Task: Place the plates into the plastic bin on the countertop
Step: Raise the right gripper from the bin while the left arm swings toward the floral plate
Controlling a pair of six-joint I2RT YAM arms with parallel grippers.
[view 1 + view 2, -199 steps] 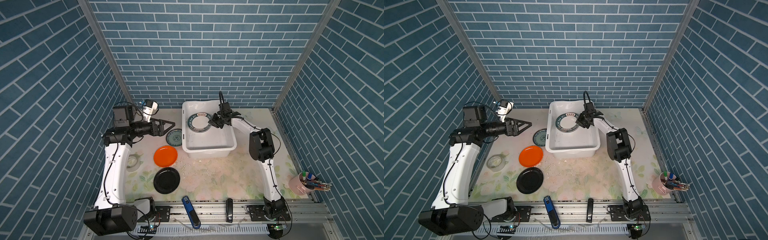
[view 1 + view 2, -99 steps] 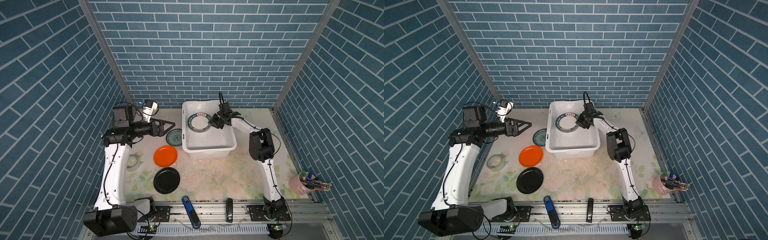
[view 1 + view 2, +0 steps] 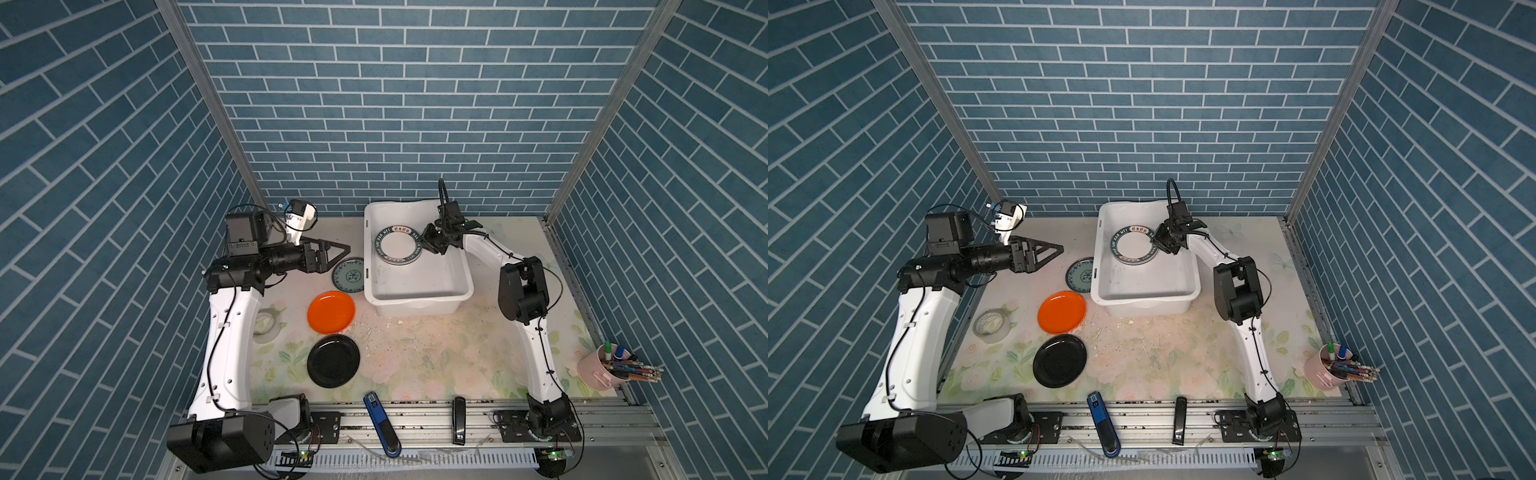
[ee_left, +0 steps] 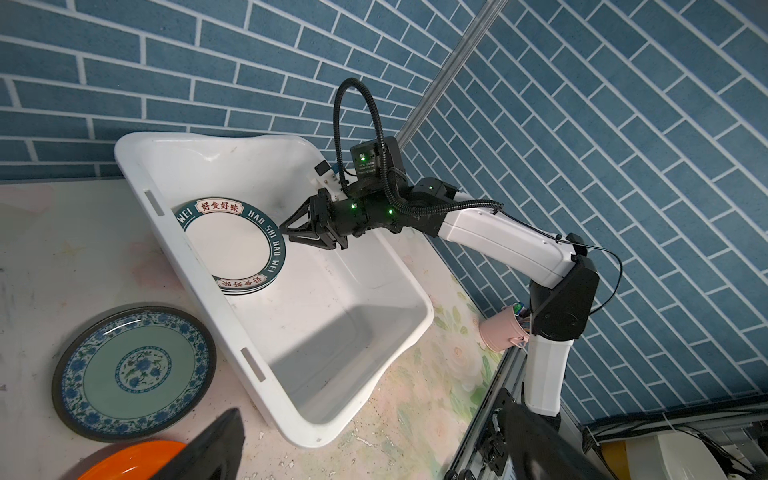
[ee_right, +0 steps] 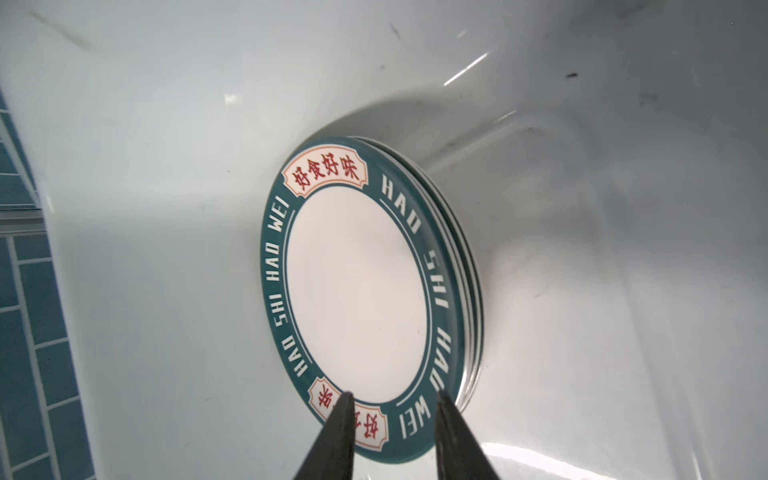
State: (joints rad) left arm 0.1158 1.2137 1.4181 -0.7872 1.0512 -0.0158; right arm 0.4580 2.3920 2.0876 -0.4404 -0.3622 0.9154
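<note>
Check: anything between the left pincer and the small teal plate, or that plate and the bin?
Nothing visible. The left pincer hangs open just short of the teal plate. The plate lies beside the bin; only its near wall to clear.

I see the countertop [image 3: 415, 357], pale with faded flowers and little crumbs on it. The white plastic bin [image 3: 415, 306] sits on it at the back. The small teal plate [image 3: 348, 275] lies just left of the bin. The orange plate [image 3: 331, 312] lies near the bin's front left corner. The black plate [image 3: 333, 360] lies farther out from that corner. The tape roll [image 3: 266, 328] lies well left of the bin, and the pink cup [image 3: 592, 370] stands far to its right.
</note>
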